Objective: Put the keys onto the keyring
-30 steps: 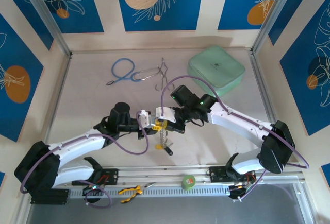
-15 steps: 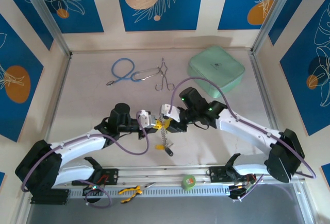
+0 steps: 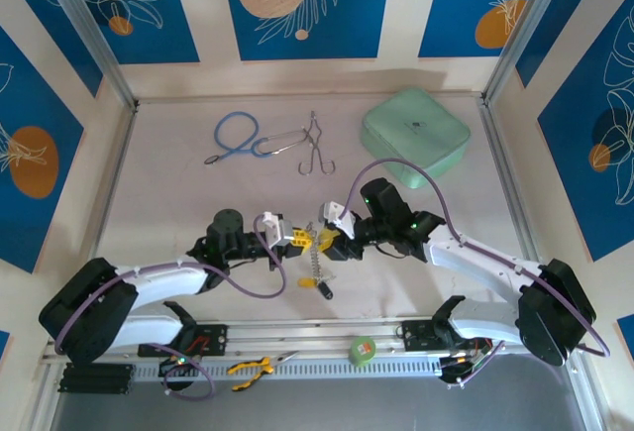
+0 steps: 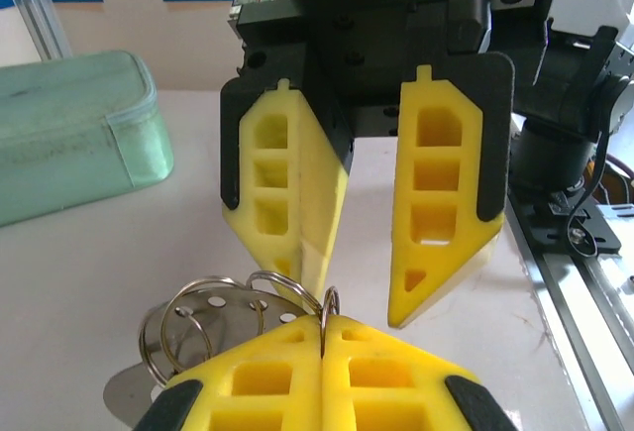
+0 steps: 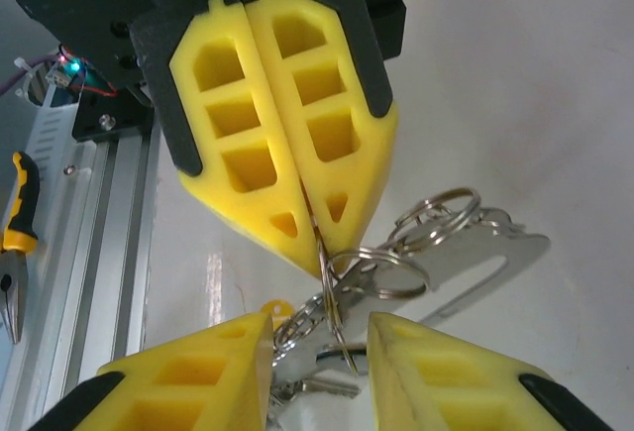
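Keyring (image 5: 381, 265) at mid-table, one coil pinched edge-on in the clamped left gripper (image 4: 323, 324); keys (image 3: 323, 290) trail from it toward the near edge. Right gripper (image 5: 319, 322) stands spread either side of it. Risk: off-centre closure twists the ring loose

At centre, left gripper (image 3: 296, 240) and right gripper (image 3: 325, 244) tip to tip with the keyring (image 3: 310, 241) between them, keys (image 3: 324, 291) just nearer; far behind, cord loop (image 3: 236, 136) left of forceps (image 3: 315, 146), case (image 3: 414, 137) to their right; on the near rail (image 3: 297, 337), pliers (image 3: 253, 367) left of tape roll (image 3: 363, 351)
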Motion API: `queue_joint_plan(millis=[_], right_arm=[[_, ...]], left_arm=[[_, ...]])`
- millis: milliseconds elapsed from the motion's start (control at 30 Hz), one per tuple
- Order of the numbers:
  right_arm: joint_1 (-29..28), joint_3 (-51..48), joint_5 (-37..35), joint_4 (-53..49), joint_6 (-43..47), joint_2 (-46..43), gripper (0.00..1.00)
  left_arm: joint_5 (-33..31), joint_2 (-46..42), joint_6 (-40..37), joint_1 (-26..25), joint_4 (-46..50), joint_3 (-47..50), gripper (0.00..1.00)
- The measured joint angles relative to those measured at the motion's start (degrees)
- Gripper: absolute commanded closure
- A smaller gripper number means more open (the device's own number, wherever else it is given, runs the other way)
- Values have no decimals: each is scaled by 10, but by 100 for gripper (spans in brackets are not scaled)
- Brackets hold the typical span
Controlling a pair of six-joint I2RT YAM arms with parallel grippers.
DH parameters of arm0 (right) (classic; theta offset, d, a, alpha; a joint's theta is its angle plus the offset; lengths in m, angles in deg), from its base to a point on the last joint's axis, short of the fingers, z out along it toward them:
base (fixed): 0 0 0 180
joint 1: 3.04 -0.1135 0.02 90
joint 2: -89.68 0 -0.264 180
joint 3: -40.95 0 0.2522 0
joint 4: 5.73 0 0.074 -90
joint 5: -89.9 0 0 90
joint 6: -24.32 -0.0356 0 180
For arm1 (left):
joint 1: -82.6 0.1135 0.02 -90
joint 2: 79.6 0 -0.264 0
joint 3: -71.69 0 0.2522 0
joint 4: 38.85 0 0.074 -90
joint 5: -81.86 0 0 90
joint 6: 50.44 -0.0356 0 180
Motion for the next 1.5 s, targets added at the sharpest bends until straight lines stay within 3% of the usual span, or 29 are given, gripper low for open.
queue_joint_plan(millis=[133, 267, 333, 367, 433, 567, 867, 1067, 1333, 1433, 1500], right_arm=[[0, 0, 5, 20, -8, 1, 78], [0, 0, 6, 31, -12, 2, 97], [2, 0, 7, 30, -10, 2, 100], [2, 0, 8, 29, -11, 2, 100], [2, 0, 7, 26, -7, 2, 100], [-1, 23, -10, -32, 21, 3, 100], [-37, 128, -90, -180, 118, 41, 100], [-52, 159, -119, -223, 148, 60, 100], [-62, 169, -123, -231, 154, 71, 100], [-63, 169, -124, -232, 154, 71, 99], [-62, 169, -124, -231, 153, 71, 87]], left_arm=[[0, 4, 9, 0, -19, 0, 100], [1, 7, 15, 0, -32, 1, 100], [0, 7, 17, 0, -35, 3, 100], [0, 7, 18, 0, -36, 3, 96], [-1, 7, 18, 0, -36, 3, 73], [-9, 0, 3, 0, -14, 3, 68], [-11, -31, -67, 0, 128, -41, 73], [-2, -31, -81, -1, 151, -47, 83], [8, -28, -80, -1, 153, -47, 82], [11, -27, -79, -1, 153, -47, 95], [12, -27, -79, -1, 153, -47, 100]])
